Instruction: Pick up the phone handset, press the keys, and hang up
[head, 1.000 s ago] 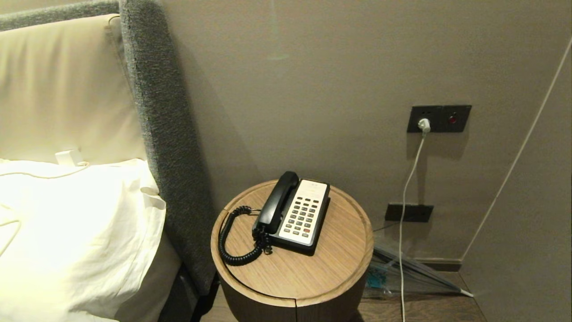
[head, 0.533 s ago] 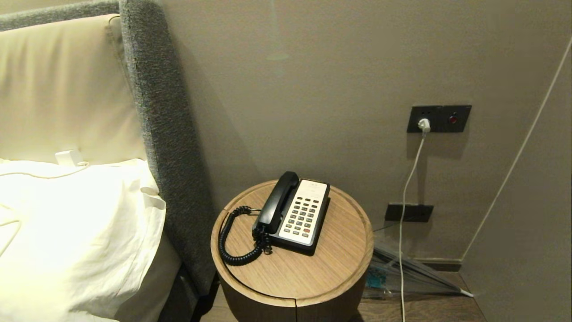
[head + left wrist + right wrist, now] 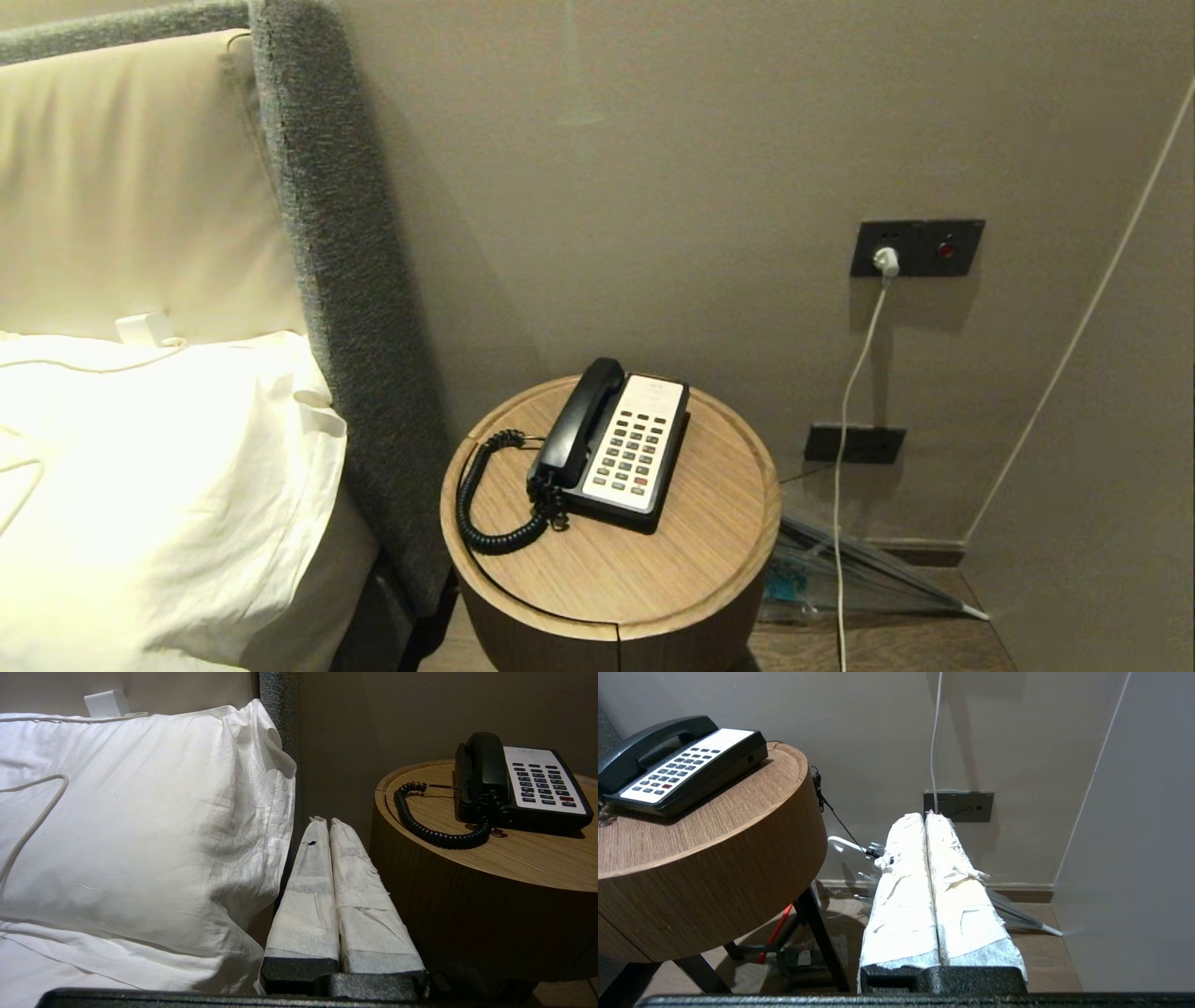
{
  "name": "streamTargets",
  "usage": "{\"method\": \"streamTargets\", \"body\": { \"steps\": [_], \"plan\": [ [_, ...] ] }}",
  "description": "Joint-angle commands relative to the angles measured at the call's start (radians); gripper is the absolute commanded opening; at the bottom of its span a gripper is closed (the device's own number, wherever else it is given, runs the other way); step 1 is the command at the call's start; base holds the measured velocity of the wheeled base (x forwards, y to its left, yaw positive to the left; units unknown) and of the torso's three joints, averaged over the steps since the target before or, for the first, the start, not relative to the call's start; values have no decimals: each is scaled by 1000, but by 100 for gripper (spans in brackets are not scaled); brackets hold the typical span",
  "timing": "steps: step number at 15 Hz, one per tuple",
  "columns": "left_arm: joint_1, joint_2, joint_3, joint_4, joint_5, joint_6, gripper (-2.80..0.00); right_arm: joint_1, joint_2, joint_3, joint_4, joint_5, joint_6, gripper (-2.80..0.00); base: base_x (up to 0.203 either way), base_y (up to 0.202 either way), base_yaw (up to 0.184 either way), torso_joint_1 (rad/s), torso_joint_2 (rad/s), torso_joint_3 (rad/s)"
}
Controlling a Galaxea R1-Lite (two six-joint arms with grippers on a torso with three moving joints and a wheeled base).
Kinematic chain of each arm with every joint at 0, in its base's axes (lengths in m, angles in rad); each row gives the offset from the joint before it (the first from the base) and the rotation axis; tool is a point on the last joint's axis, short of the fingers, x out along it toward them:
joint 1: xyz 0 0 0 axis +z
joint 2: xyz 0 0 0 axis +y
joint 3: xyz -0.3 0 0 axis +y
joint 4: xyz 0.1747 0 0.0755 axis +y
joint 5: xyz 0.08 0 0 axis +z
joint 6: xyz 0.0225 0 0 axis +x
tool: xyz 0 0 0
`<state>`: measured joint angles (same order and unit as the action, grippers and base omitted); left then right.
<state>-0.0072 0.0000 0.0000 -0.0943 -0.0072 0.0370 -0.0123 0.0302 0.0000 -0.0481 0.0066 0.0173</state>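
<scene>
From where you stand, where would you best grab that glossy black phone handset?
Probably the slim middle bar of the glossy black phone handset, coming from above with the jaws across its width. Its ends are bulky and rounded, and it lies cradled along the left edge of the black-and-white phone base, so only the top is free.

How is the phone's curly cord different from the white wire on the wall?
The coiled cord is black and springy; the white wire is smooth and thin. The coiled cord lies looped on the round table; the white wire hangs down from a wall socket to the floor. Both plug into something.
</scene>
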Motion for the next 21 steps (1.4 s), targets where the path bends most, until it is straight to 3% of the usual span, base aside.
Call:
{"method": "streamTargets", "body": {
  "steps": [1, 21],
  "plan": [
    [0, 2, 40, -1, 0, 0, -280, 0, 2, 20, 1, 0, 1, -280, 0, 0, 0, 0, 0, 0],
    [0, 0, 40, -1, 0, 0, -280, 0, 2, 20, -3, 0, 9, -280, 0, 0, 0, 0, 0, 0]
  ]
}}
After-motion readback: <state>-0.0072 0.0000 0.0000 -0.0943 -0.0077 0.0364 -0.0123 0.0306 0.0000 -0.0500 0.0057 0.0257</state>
